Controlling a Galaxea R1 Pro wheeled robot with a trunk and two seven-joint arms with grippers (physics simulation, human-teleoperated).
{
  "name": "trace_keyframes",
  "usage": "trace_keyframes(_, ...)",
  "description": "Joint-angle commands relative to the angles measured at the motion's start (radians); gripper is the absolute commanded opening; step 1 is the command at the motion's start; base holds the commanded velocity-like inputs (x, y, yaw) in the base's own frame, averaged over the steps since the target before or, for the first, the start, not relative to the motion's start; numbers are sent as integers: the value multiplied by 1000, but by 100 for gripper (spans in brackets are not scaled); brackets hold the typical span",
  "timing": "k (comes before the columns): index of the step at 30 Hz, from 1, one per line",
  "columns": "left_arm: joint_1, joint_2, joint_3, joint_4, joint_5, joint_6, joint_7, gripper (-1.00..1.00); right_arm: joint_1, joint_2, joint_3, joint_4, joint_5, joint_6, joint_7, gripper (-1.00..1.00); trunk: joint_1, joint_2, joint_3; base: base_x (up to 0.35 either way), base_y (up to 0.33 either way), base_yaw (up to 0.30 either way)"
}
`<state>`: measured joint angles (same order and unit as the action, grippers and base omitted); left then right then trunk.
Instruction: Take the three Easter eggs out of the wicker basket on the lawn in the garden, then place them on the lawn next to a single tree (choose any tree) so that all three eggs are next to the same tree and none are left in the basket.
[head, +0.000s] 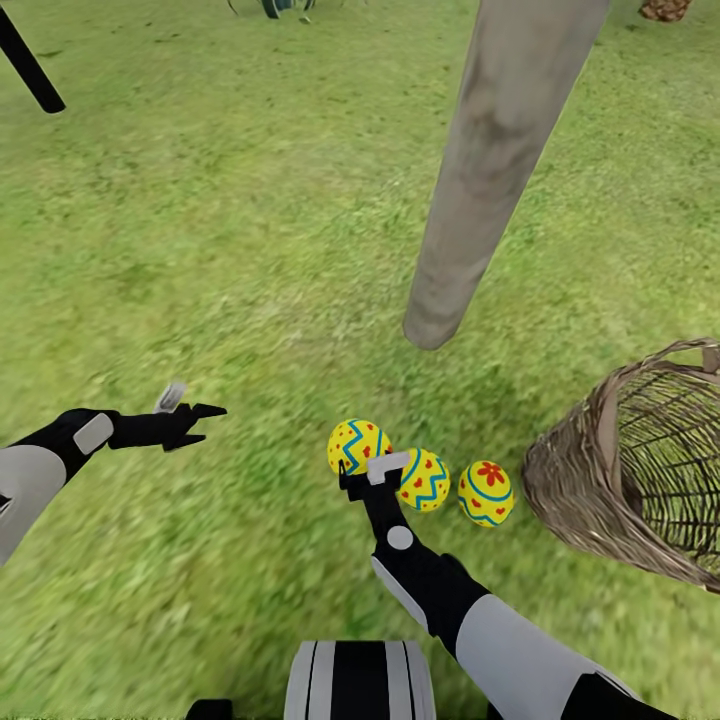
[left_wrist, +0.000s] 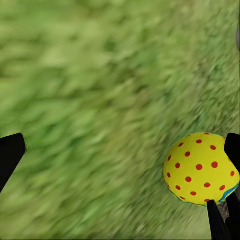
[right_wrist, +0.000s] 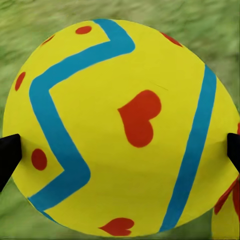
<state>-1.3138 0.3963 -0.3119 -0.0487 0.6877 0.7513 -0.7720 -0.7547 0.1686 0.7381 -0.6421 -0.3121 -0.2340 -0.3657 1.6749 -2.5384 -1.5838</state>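
Three yellow Easter eggs lie in a row on the lawn, just in front of the foot of the pale tree trunk. The left egg has red dots and a blue zigzag. The middle egg and the right, flowered egg lie beside it. My right gripper is open, with its fingertips on either side of the left egg. My left gripper hangs open over bare grass to the left, and its view catches the dotted egg. The wicker basket lies tipped at the right, with no egg showing inside.
A thin black trunk leans in at the far left. A dark object and a brown scaly stump sit at the far edge. Open grass spreads to the left and behind the tree.
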Motion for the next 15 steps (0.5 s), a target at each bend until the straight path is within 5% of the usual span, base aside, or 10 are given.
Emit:
trace_keyframes(1,0,0,-7,0,9,5,-3,100,-2,0,8,1,-10,-7,-7,-100,0,-1,-5,0,0,0)
trace_keyframes(15,-1,0,-7,3,9,5,-3,100,-2,0,12,-2,-10,-7,-7,-100,7,-4,-59,0,0,0)
